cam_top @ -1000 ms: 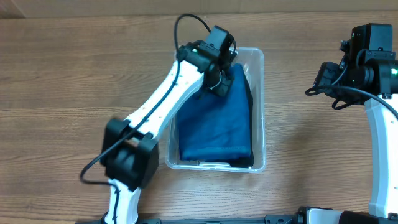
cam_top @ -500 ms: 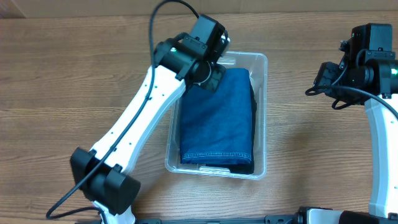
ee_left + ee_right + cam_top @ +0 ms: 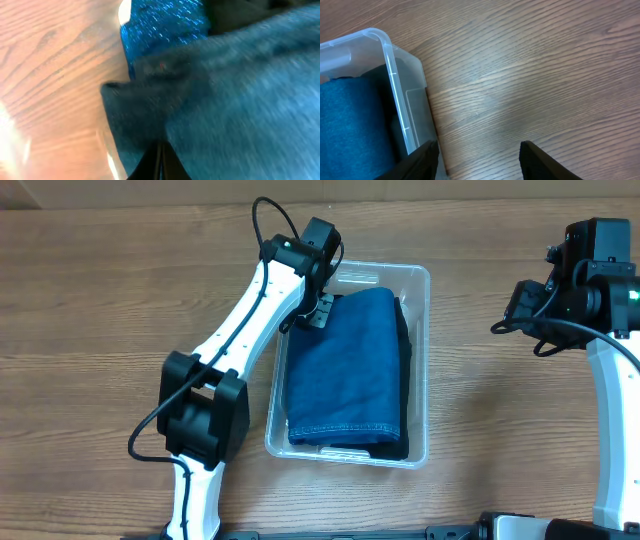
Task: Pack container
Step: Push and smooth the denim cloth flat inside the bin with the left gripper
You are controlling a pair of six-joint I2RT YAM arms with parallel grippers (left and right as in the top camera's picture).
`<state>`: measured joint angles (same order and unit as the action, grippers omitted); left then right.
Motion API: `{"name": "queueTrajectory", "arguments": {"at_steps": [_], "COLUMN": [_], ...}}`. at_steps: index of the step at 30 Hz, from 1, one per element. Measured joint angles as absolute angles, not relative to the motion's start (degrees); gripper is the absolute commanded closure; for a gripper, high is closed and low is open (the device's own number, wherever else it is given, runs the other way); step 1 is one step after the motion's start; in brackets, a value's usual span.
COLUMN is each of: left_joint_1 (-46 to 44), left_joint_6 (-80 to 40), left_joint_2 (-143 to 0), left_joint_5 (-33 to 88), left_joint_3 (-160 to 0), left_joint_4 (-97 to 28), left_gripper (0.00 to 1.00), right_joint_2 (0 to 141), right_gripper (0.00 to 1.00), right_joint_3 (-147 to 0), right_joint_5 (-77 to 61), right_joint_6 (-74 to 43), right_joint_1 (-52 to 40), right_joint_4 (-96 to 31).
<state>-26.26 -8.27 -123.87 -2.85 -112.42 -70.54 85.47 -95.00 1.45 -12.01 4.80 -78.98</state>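
The clear plastic container point(image 3: 421, 360) sits mid-table and holds folded blue denim cloth point(image 3: 350, 370) over a dark layer point(image 3: 404, 442). My left gripper point(image 3: 318, 310) is at the cloth's back left corner, inside the container's left wall. In the left wrist view its fingers point(image 3: 161, 161) are pressed shut over the blurred blue cloth point(image 3: 240, 90); no fabric shows between them. My right gripper point(image 3: 517, 305) hangs open and empty over bare wood to the right of the container. Its fingers point(image 3: 477, 160) frame the table beside the container's corner point(image 3: 395, 70) and the cloth point(image 3: 345, 125).
The wooden table point(image 3: 100, 300) extends to the left and right of the container. The left arm's white links point(image 3: 235, 345) slant across the area left of the container. The right arm's base point(image 3: 610, 430) stands at the right edge.
My left gripper has moved left from over the cloth's top middle to its back left corner. The left arm's elbow has swung. The right arm has not moved.
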Motion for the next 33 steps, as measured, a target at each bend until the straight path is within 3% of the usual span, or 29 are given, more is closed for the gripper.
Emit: {"name": "queueTrajectory", "arguments": {"at_steps": [4,6,11,17,24,29,31,32,33], "left_joint_1": [-31.86,-40.66,-49.19,-50.39,-50.02,-49.36,-48.53,-47.37,-46.09], "left_joint_6": [-9.1,-9.13,-9.13,-10.94,-11.94,-11.86,-11.86,-11.86,-11.97], "left_joint_2": [-109.54,-101.45,-103.35,-103.96,-102.21,-102.41,-102.67,-102.28,-101.51], "left_joint_5": [4.49,4.8,3.38,3.25,11.16,12.69,10.37,7.38,5.8], "left_joint_3": [-116.95,-118.78,-108.38,-94.41,-79.26,-80.86,-86.39,-93.54,-97.14], "left_joint_4": [-76.44,-80.9,-80.44,-73.49,-59.31,-63.46,-69.1,-71.24,-72.07], "left_gripper": [0.96,0.96,0.96,0.94,0.93,0.95,0.85,0.63,0.5], "right_joint_2": [85.47,85.47,85.47,85.47,85.47,85.47,85.47,85.47,85.47], "right_gripper": [0.44,0.45,0.45,0.44,0.44,0.44,0.44,0.44,0.45], "right_joint_3": [-95.0,-95.0,-95.0,-95.0,-95.0,-95.0,-94.98,-94.96,-94.96], "right_joint_5": [1.43,1.43,3.09,0.19,-1.23,-1.3,-1.3,-1.3,-1.3], "right_joint_6": [-12.01,-11.99,-15.11,-17.37,-17.76,-17.74,-17.45,-17.1,-16.71], "right_joint_1": [4.8,4.8,7.09,18.09,18.28,18.26,17.85,17.34,16.78], "right_joint_4": [-78.78,-78.85,-78.98,-80.05,-80.49,-80.62,-80.58,-80.58,-80.58]}}
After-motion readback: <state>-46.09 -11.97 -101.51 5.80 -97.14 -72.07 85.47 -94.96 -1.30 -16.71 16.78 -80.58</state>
